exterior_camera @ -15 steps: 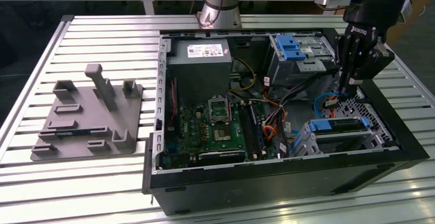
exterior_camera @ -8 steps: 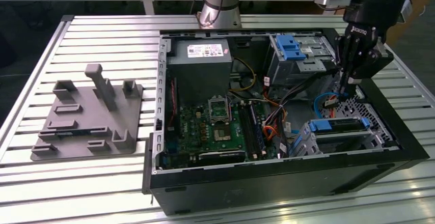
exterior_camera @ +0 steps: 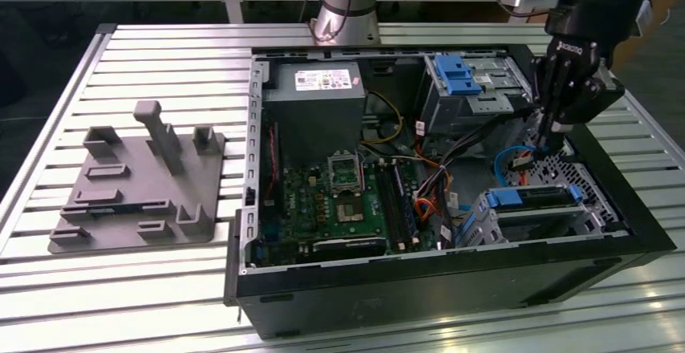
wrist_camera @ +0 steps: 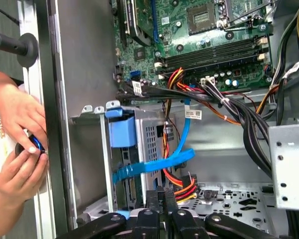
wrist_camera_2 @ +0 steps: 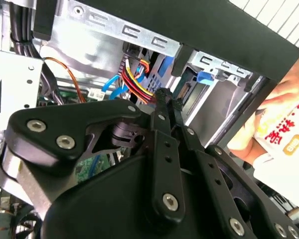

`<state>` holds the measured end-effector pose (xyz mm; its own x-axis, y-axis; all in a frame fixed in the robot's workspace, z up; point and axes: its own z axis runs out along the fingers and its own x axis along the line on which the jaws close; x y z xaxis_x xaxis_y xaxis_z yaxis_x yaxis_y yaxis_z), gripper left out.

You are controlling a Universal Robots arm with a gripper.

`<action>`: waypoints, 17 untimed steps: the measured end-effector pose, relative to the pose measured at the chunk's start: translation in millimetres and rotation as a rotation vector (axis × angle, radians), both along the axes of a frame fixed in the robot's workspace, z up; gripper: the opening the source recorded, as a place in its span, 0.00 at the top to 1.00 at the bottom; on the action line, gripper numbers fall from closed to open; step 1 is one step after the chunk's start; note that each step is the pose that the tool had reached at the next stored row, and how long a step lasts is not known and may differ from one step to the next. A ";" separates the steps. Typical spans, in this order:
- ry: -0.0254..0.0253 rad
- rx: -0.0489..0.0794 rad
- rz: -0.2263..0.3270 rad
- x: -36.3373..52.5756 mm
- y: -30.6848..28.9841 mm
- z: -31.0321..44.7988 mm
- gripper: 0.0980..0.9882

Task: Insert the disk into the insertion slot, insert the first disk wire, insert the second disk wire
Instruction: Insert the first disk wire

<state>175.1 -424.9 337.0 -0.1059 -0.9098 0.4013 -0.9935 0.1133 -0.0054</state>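
The disk, silver in a blue carrier, sits inside the insertion slot, the low perforated cage at the case's near right corner. My gripper reaches down into the case just behind that cage. In both wrist views its fingers are pressed together on a black connector with red, yellow and black wires. A flat blue disk wire loops from the board toward the back of the disk; its end is hidden.
The open computer case lies on a slatted table. Inside are a motherboard, a power supply and a taller cage with a blue latch. A grey fixture lies on the exterior view's left. A person's hands work beside the case wall.
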 end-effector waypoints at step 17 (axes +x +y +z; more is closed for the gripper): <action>0.0310 0.057 0.000 3.3 -18.2 3.1 0.93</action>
<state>178.4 -443.1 340.1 -0.0945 -0.9314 0.3515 -0.9931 0.1128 0.0319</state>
